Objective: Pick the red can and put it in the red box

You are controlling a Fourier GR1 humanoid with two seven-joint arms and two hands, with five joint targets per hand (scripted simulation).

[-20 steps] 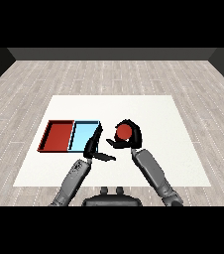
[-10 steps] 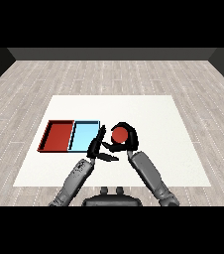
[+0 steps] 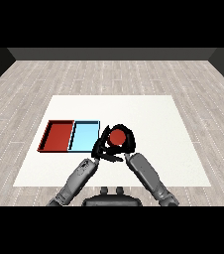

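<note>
— Right robot hand (image 3: 125,140) first: what is it doing?

— Its black fingers are curled round the red can (image 3: 117,137), wrapping it from the far side and from the right, so the can sits inside the hand.

— How does the can look?

— Mostly its round top shows, a flat bright red disc. The sides are largely hidden by the dark fingers, so little more can be told about its body. It seems upright, with the top facing up.

— Where is it in the scene?

— Near the middle of the white desk (image 3: 153,114), just right of the light blue tray (image 3: 84,137). Whether it rests on the desk or is lifted off it, I cannot tell.

— And the red tray (image 3: 58,136)?

— It lies to the left of the light blue tray, the two side by side and touching along one edge. The red tray is the farther one from the can, with the blue tray between them.

— The left robot hand (image 3: 100,147)?

— It sits just left of the can and a little nearer, close by the right hand, at the near right corner of the blue tray. Its fingers overlap the other hand's dark shapes, so I cannot tell whether they are spread or closed.

— The forearms?

— Both grey forearms come in from the near edge, angling toward the can.
</note>
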